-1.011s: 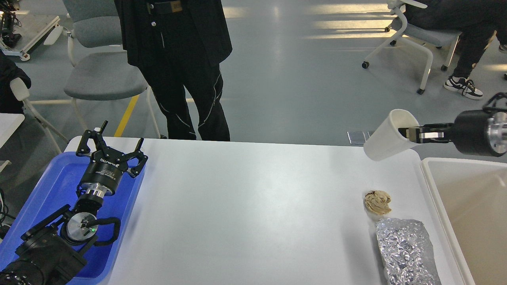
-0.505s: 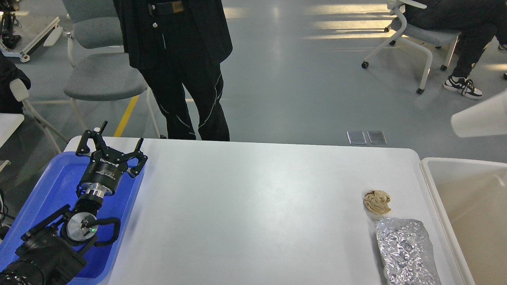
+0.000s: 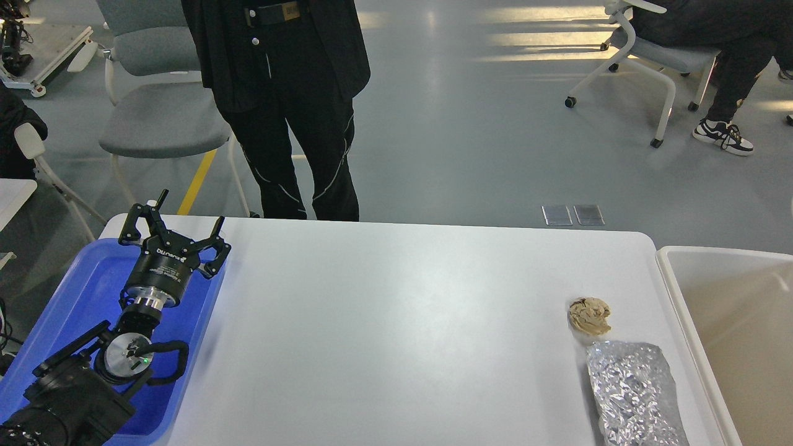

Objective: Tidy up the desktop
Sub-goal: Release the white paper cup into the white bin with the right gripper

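While its fingers are spread open with nothing held, the left gripper (image 3: 175,238) is seen over the blue tray (image 3: 93,279) at the desktop's (image 3: 396,322) left edge. Crumpled paper (image 3: 589,315) and foil (image 3: 633,391) are left near the bin (image 3: 731,322).

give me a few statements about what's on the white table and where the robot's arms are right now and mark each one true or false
1. A crumpled beige paper wad lies on the white rectangular desktop. True.
2. A crinkled silver foil packet sits inside the blue plastic tray. False: it lies on the desktop's right side, just nearer than the wad.
3. The left gripper is over the blue tray with its fingers spread. True.
4. The right gripper holds a white cup above the table. False: neither the right gripper nor a cup is in view.
5. The cream-white bin stands off the desktop's right edge. True.
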Robot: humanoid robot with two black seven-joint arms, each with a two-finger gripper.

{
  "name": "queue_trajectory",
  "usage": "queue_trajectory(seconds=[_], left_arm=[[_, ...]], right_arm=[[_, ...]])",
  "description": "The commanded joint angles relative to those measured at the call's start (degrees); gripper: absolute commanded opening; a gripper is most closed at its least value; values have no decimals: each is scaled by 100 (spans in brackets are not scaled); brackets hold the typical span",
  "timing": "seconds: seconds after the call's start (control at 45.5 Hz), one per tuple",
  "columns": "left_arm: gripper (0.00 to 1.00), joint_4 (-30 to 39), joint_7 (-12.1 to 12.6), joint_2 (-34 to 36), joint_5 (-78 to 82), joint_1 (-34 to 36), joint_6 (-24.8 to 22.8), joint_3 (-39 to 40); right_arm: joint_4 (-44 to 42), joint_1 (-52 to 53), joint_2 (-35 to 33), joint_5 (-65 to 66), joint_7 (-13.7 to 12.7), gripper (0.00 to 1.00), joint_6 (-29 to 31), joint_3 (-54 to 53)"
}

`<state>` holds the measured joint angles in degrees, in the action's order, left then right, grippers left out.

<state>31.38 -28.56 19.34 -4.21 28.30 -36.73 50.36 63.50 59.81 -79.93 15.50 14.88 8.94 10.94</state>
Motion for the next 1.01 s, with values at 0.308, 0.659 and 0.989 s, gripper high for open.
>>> queue_trajectory(seconds=[0.308,0.659,0.989], left_arm=[[100,0,0,0,-1,0,-1,0],[100,0,0,0,-1,0,-1,0],[100,0,0,0,-1,0,-1,0]], right_arm=[[-3640,-2948,2920,-2086,191,0,-112,-1172],[-5505,-3327,4468,-2077,50,0,-68,-1296],[-6156,-3424,5172,-2086,-302,0,-183,-1436]])
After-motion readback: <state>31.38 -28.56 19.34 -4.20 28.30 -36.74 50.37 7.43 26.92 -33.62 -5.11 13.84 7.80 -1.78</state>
